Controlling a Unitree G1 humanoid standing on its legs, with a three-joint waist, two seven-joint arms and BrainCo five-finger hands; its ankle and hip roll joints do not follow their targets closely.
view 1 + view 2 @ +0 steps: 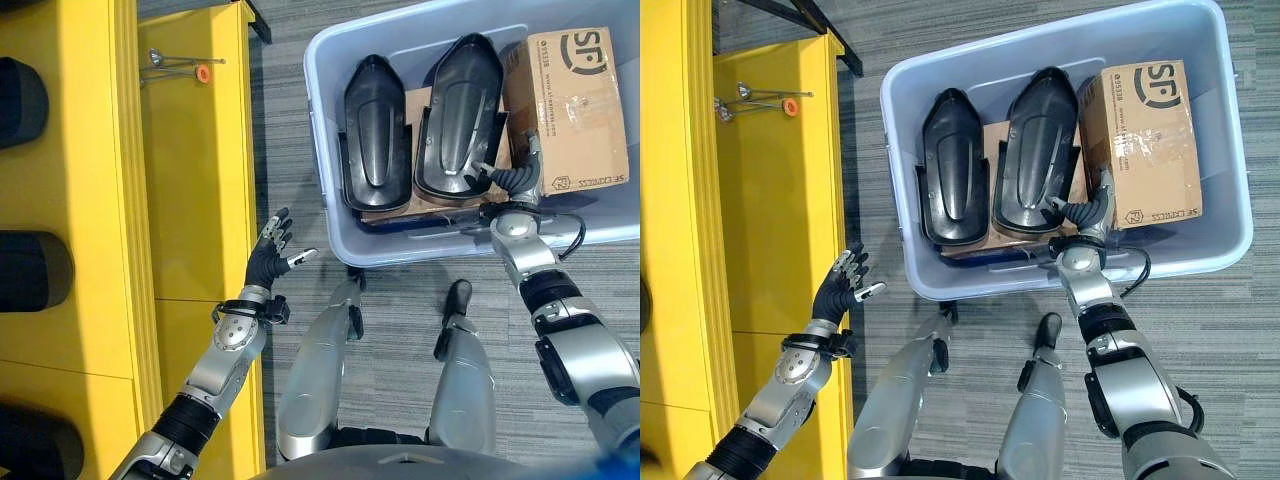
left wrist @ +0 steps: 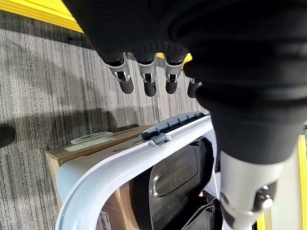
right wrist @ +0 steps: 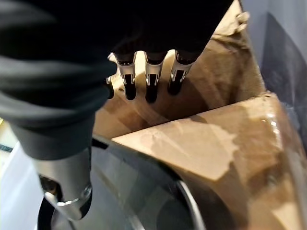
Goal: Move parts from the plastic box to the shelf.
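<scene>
Reaching into the plastic box (image 1: 1230, 215), right hand (image 1: 1087, 214) fingers (image 3: 150, 84) spread.

Both eye views look almost straight down from the robot's head onto grey striped carpet (image 1: 420, 320) and share one scene — the pale translucent plastic box (image 1: 902, 262) holding two black moulded shell-shaped parts (image 1: 953, 170) and a brown cardboard carton (image 1: 1145, 140), with the yellow shelf unit (image 1: 190, 180) along the left edge. The right eye view sits slightly further right, so the box lies more central. The left wrist view looks along its fingers (image 2: 149, 82) from very close, toward the box rim (image 2: 144, 155). The right wrist view faces into the box — cardboard (image 3: 216, 148) just beyond its fingers (image 3: 151, 84).
</scene>
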